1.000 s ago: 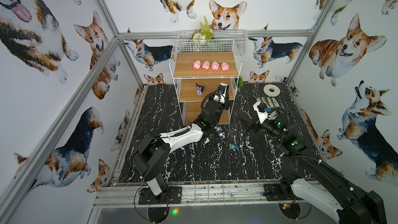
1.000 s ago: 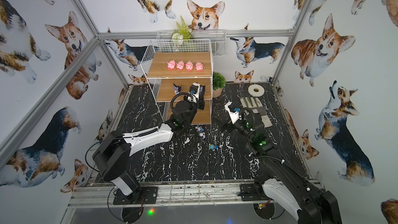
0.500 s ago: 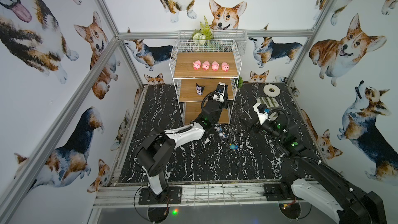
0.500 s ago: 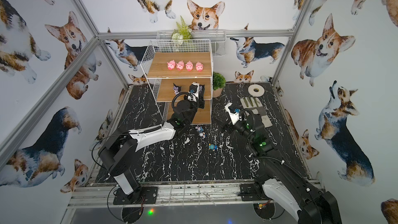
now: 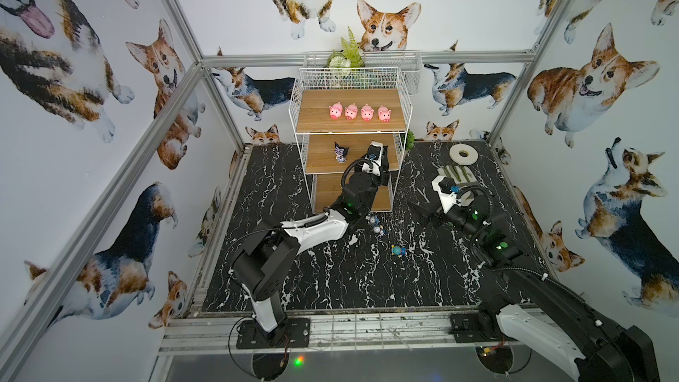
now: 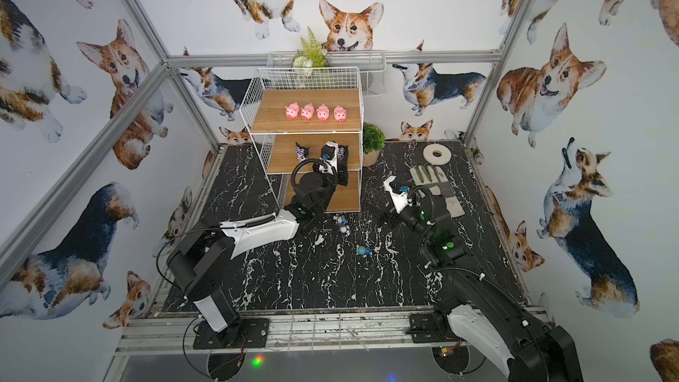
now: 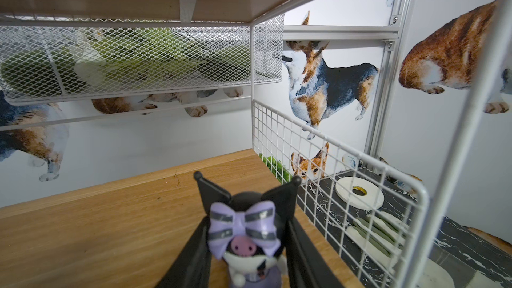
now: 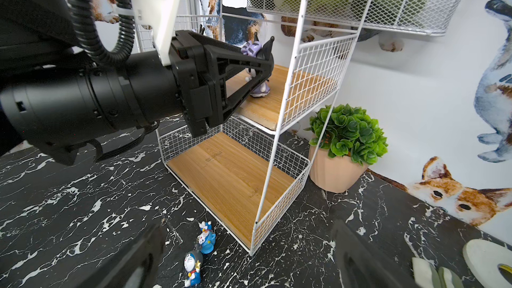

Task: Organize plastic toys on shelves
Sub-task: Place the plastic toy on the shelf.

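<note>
On the middle wood-grain shelf (image 7: pixel 110 217), a black-and-purple pointy-eared figurine (image 8: pixel 260 90) stands between the fingers of the left hand (image 7: pixel 246 234); whether grasped or released, I cannot tell. The right hand (image 8: pixel 248 228) gapes empty over the black marbled worktop (image 8: pixel 83 203), near two tiny blue figurines (image 8: pixel 206 238).

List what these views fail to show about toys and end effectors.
- Whether the left end effector touches the black-and-purple figure: left wrist view, blurred and cropped by the bottom edge.
- Pose of the lone blue figure: too small in both top views, outside the right wrist view.
- The right end effector: blurred, cropped by the right wrist view's bottom edge.
</note>
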### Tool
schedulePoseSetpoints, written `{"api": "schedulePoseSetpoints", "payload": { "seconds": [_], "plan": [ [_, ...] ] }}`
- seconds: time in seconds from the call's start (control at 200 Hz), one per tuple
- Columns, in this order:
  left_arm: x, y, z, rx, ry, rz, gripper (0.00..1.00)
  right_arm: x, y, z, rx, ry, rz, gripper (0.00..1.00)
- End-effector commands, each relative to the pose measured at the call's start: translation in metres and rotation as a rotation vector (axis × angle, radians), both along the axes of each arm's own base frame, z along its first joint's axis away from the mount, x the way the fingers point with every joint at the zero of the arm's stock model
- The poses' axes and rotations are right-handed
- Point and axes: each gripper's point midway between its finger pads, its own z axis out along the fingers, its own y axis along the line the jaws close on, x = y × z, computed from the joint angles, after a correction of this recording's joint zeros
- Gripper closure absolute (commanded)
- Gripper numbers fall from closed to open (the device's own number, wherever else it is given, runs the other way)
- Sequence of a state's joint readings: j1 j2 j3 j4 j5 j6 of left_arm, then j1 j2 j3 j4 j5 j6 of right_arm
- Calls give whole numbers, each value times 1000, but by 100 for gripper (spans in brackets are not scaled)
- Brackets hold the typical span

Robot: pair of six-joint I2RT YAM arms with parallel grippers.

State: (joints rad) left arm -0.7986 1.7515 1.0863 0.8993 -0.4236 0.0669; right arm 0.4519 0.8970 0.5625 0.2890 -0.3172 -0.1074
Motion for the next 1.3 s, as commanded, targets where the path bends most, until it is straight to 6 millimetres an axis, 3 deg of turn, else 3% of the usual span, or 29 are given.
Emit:
{"api": "schedulePoseSetpoints", "payload": {
  "seconds": [0.0, 0.4, 0.516, 0.546, 0.561, 0.641, 0.661, 0.776, 0.911, 1.066, 1.181, 1.291],
  "plan": [
    [-1, 2, 7, -21, -20, 0, 52, -1, 2, 9, 9, -42, 14, 0],
    [-16, 6, 11, -51, -51, -12, 47, 1, 3, 6, 5, -38, 13, 0],
    [-39, 4, 18, -59, -102, -59, 47, 3, 2, 4, 1, -27, 8, 0],
    [-45, 1, 12, -38, -102, -75, 47, 4, 2, 2, 0, -17, 3, 0],
    [-53, 2, 23, -47, -122, -83, 46, 5, 2, 1, -3, -11, 0, 0],
    [-80, -3, 26, -12, -124, -132, 45, 9, 4, -5, 0, 40, -3, 0],
    [-88, -3, 12, 20, -96, -153, 44, 10, 5, -7, 3, 58, -4, 0],
    [-125, -8, -16, 79, 34, -260, 43, 15, 11, -28, 15, 212, 4, 2],
    [-150, 14, -62, 118, 220, -283, 38, 15, 16, -66, 12, 424, -7, 7],
    [-165, 39, -112, 134, 401, -261, 33, 6, 30, -124, -121, 653, -7, 19],
    [-171, 55, -147, 122, 547, -219, 25, -3, 51, -150, -158, 719, 49, 31],
    [-170, 74, -175, -7, 688, -176, 20, -4, 72, -164, -135, 688, 86, 36]
  ]
}}
